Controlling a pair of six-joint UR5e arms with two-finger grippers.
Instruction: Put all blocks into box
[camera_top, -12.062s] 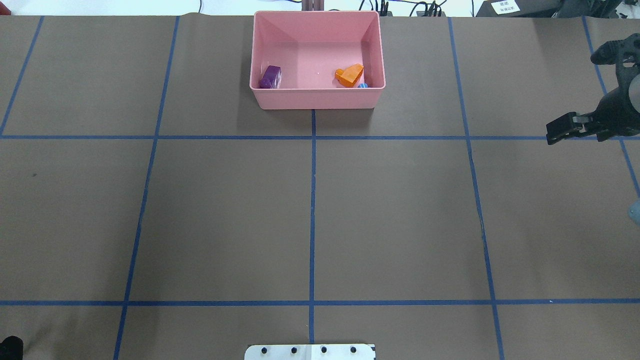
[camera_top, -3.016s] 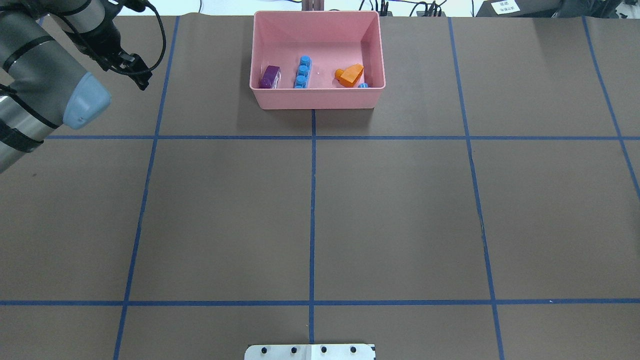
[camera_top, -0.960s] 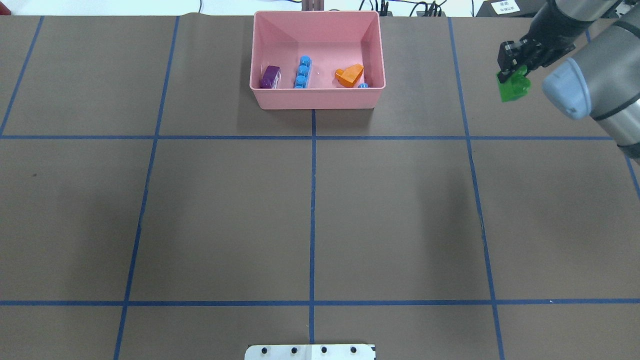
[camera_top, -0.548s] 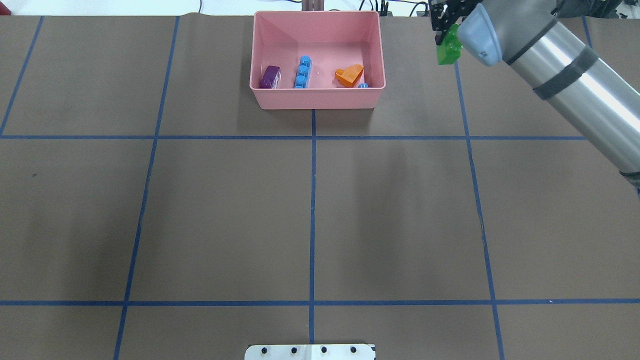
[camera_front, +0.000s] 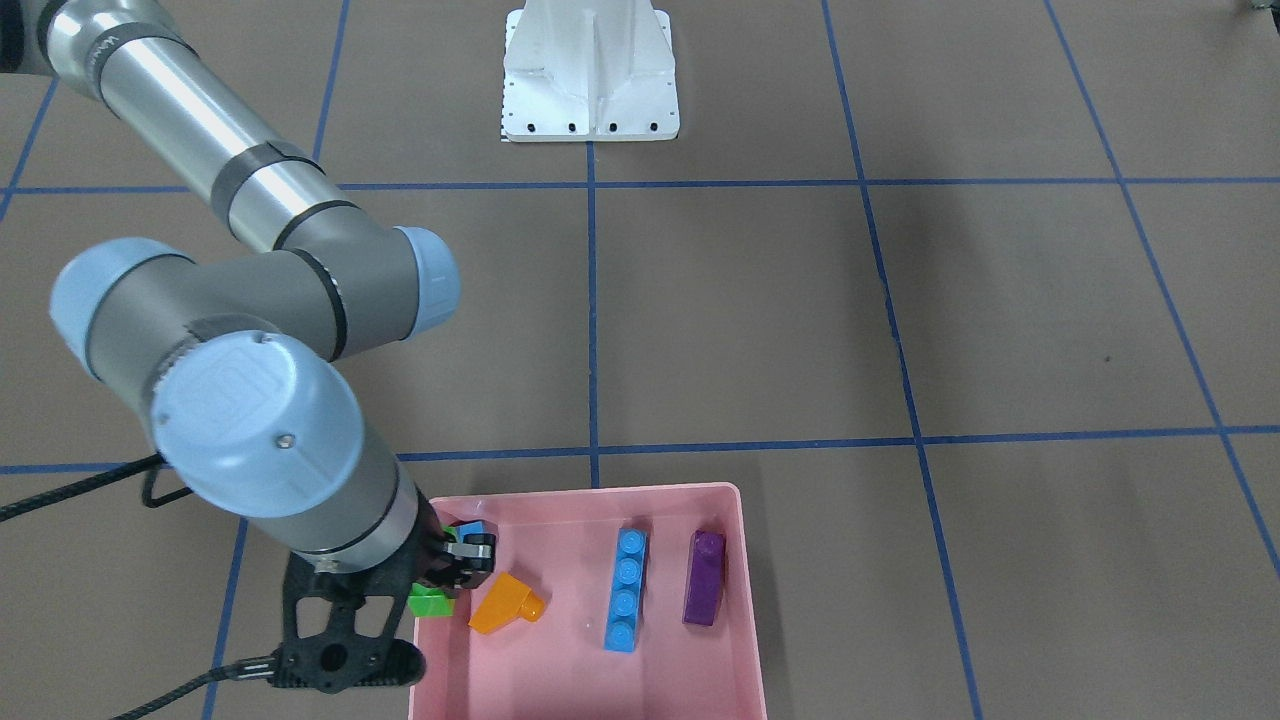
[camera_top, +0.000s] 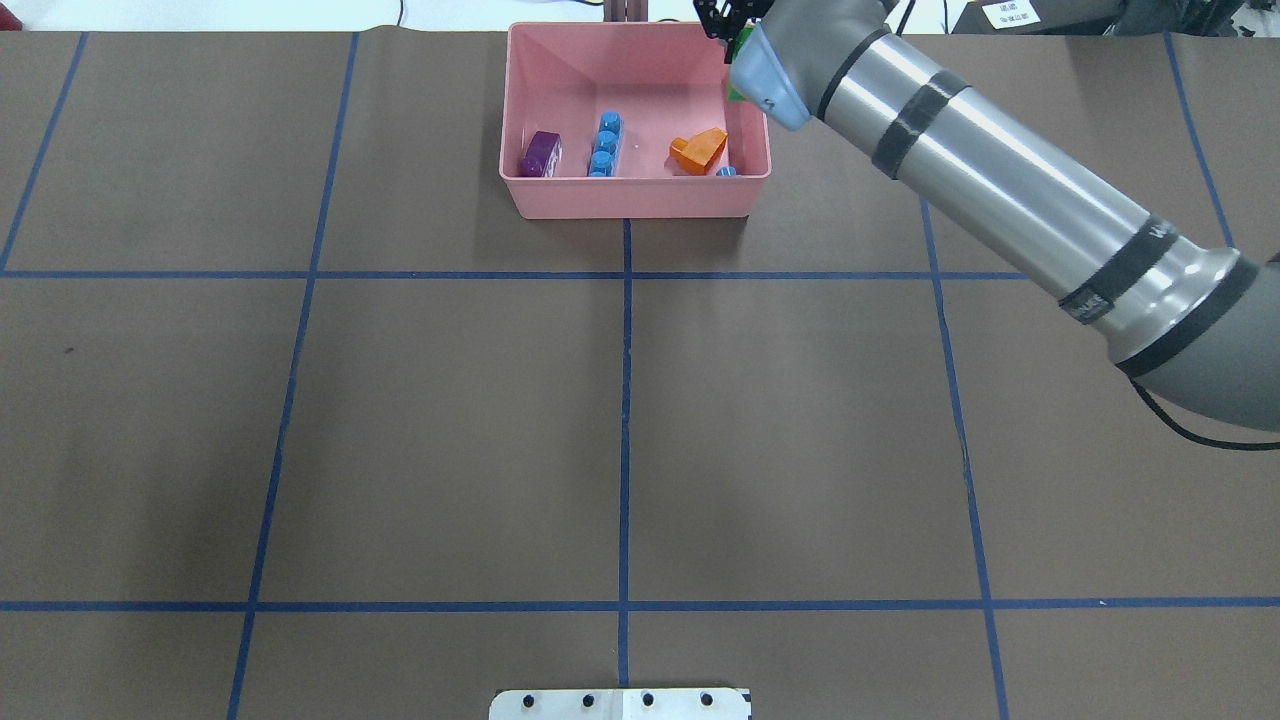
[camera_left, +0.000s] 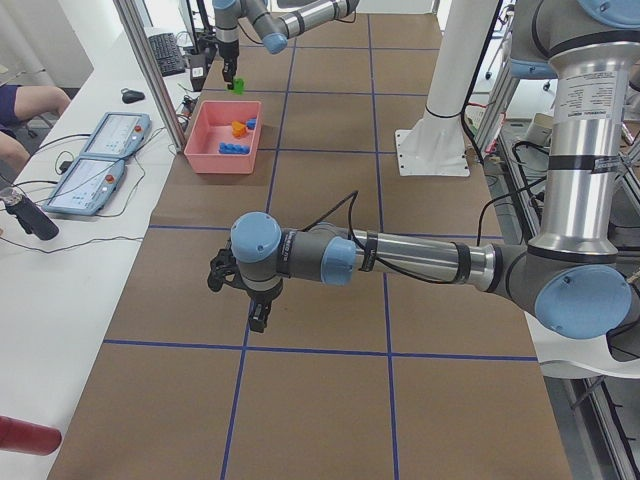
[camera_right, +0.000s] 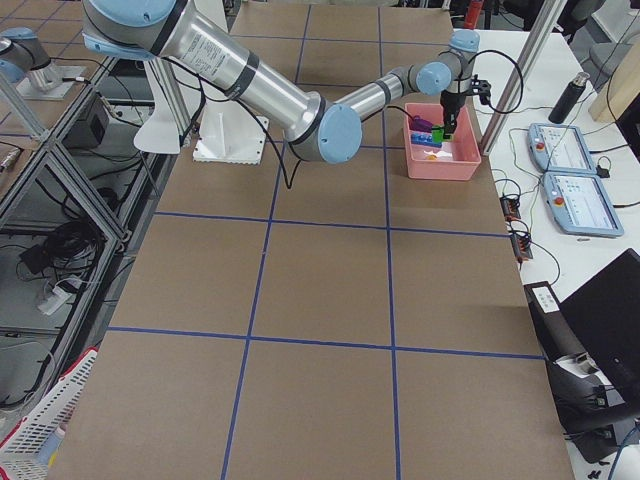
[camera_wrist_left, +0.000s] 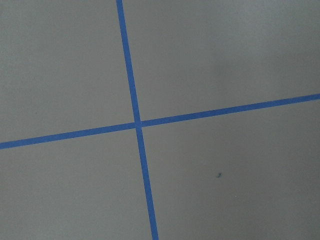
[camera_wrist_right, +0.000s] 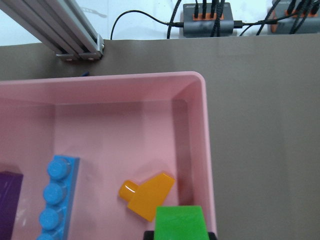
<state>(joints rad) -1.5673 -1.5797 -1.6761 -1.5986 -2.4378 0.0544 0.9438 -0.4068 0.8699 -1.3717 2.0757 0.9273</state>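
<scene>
Lengthwise, the long blue brick (camera_front: 626, 590) lies studs up in the pink box (camera_front: 600, 492), its long axis running from the wall nearest the robot to the far wall. The purple brick (camera_front: 704, 578) lies parallel, just beside it. The orange brick (camera_front: 505, 603) sits nearer the box's wall on the robot's right. The small blue brick (camera_front: 470, 528) shows in the corner there, partly hidden by the right tool (camera_front: 452, 585). That tool is closed on the green brick (camera_wrist_right: 180, 222), held above the box just inside that wall. The green brick's studs are out of sight, and from the front the arm covers most of it. The left tool (camera_left: 240, 300) hangs over bare surface (camera_top: 450, 420), well apart from the box; how far it is open cannot be told.
</scene>
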